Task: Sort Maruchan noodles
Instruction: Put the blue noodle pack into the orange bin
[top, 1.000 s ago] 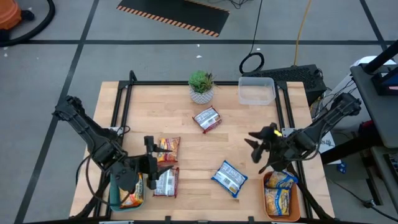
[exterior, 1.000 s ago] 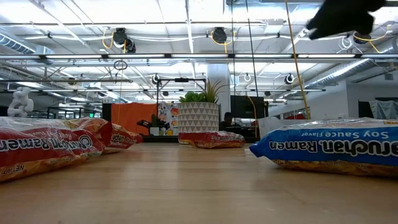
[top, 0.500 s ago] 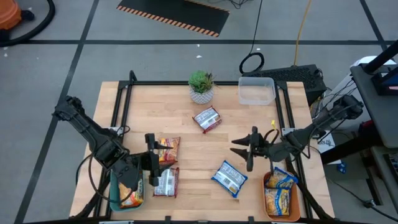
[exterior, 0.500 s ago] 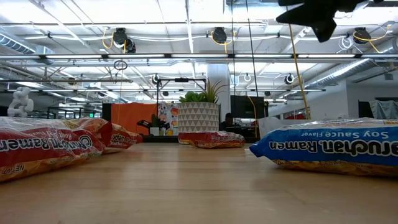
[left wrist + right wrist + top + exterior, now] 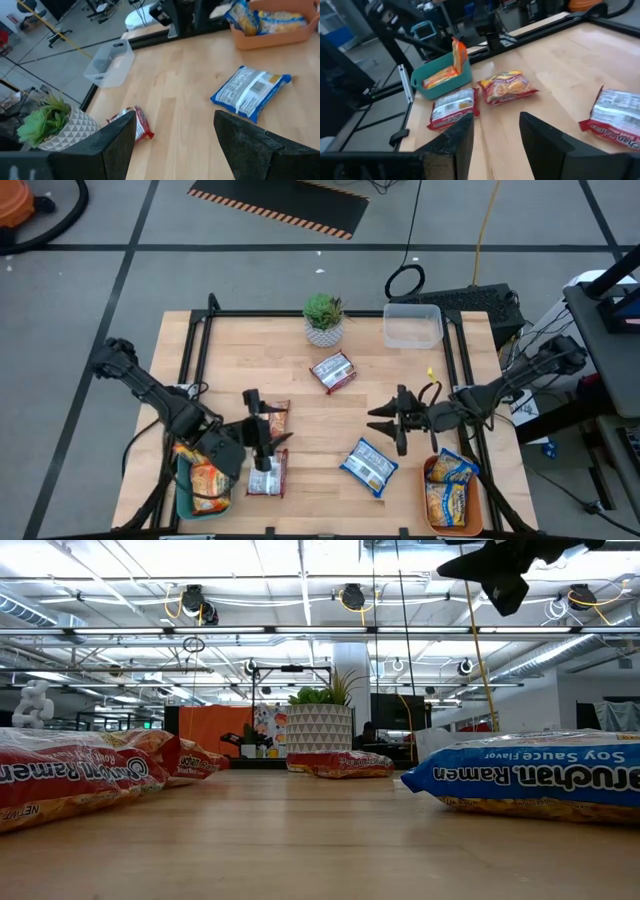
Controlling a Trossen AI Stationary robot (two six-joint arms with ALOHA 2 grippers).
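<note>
Blue-white packet (image 5: 368,464) lies lower centre of the bench (image 5: 300,370); left gripper (image 5: 266,442) and right gripper (image 5: 393,419) hover, fingers open and empty.

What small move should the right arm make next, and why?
Probably lower the right gripper onto the blue packet lying just beside it. Its fingers stand open and hold nothing, it hangs well above the table, and that packet lies loose on the wood, outside the orange tray.

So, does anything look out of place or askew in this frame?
One thing: in the teal tray at the table's left front corner, an orange noodle packet stands on edge, sticking up above the rim, while another lies flat inside.
</note>
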